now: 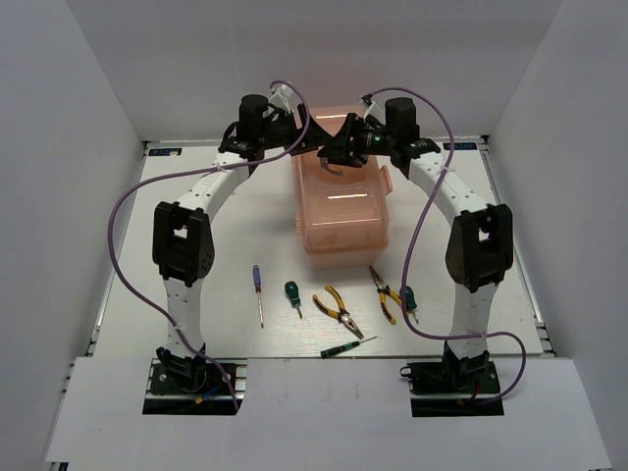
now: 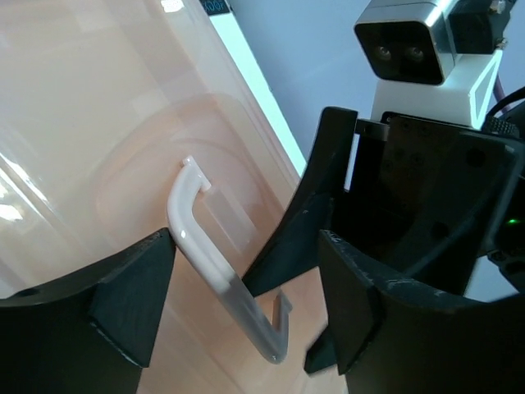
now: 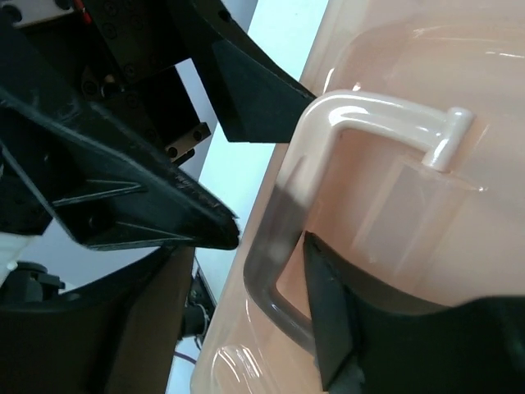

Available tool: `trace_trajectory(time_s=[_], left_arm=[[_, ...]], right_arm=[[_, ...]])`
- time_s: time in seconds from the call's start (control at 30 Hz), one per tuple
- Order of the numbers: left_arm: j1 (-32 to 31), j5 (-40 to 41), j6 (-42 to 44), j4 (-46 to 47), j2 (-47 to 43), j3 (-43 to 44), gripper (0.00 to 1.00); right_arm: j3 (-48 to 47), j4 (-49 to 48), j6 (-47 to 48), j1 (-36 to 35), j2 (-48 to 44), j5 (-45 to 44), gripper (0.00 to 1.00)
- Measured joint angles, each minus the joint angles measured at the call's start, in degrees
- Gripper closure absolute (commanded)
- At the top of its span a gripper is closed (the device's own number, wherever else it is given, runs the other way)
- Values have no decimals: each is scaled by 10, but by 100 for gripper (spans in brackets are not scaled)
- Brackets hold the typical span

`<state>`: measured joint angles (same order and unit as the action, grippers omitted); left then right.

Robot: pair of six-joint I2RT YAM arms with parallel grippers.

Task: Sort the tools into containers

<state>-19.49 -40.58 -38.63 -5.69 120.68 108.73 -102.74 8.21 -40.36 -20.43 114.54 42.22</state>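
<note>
Both arms reach over the closed salmon-pink toolbox [image 1: 339,211] to its far end, because the lid must be opened before any tool can go inside. The left gripper [image 2: 246,246] has its jaws wide apart, one on each side of the white lid handle [image 2: 205,254], without pressing it. The right gripper [image 3: 275,242] has one finger under the handle bar and one outside it, with a fairly wide gap (it looks about to grip). The two grippers are very close together, so I judge they may hinder each other.

All tools lie on the table [image 1: 226,226] in front of the box: blue-red screwdriver [image 1: 258,294], stubby green screwdriver [image 1: 292,294], pliers [image 1: 339,311], slim screwdriver [image 1: 348,346].
</note>
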Motion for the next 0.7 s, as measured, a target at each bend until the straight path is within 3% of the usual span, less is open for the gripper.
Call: trace_trajectory(time_s=[0.1, 0.27, 0.43, 0.57, 0.7], left_arm=[[-3, 1, -2, -13, 0, 1, 29], [-13, 3, -3, -34, 0, 6, 32], [-17, 14, 0, -59, 0, 13, 38], [-17, 32, 6, -88, 0, 21, 46], [-19, 49, 15, -124, 6, 37, 61]], right_arm=[[2, -1, 14, 1, -1, 17, 31], [2, 57, 135, 10, -35, 18, 28], [103, 90, 302, 62, -192, -22, 30], [167, 92, 386, 107, -318, -110, 30], [127, 124, 400, 142, -280, -155, 30]])
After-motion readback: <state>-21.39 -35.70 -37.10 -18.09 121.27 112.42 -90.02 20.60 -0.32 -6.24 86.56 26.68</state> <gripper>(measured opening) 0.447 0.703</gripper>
